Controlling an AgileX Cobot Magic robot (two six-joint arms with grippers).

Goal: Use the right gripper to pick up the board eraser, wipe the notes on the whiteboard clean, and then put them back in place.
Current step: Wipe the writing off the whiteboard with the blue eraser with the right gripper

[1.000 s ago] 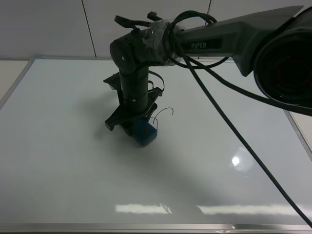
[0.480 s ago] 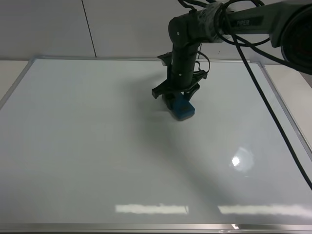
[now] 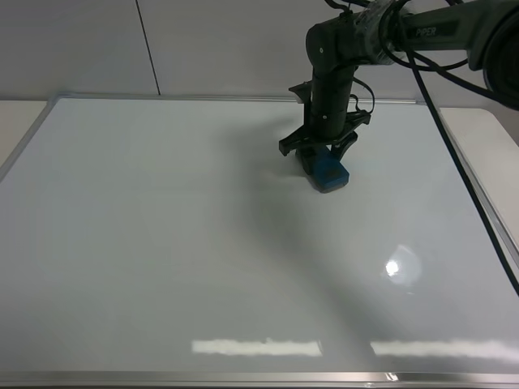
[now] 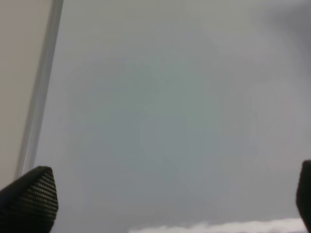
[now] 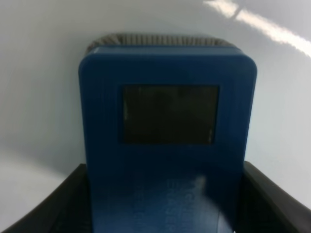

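Note:
My right gripper [image 3: 323, 156] is shut on the blue board eraser [image 3: 328, 172] and holds it down on the whiteboard [image 3: 162, 243], a little right of the board's middle. In the right wrist view the eraser [image 5: 167, 145] fills the frame between my two black fingers [image 5: 58, 208], with a dark square patch on top and its felt edge against the white surface. No marker notes show anywhere on the board. My left gripper [image 4: 165, 204] shows only its two black fingertips [image 4: 29, 199], set wide apart over bare white board near the silver frame [image 4: 41, 82].
The right arm's black cables [image 3: 454, 154] hang over the board's right side. The board's silver frame [image 3: 243, 378] runs along the near edge, and a pale wall [image 3: 203, 40] stands behind the far edge. Ceiling lights glare on the board's near part.
My right gripper has swept the eraser from the board's middle to the right. The thin black scribble seen beside the eraser one second ago no longer shows.

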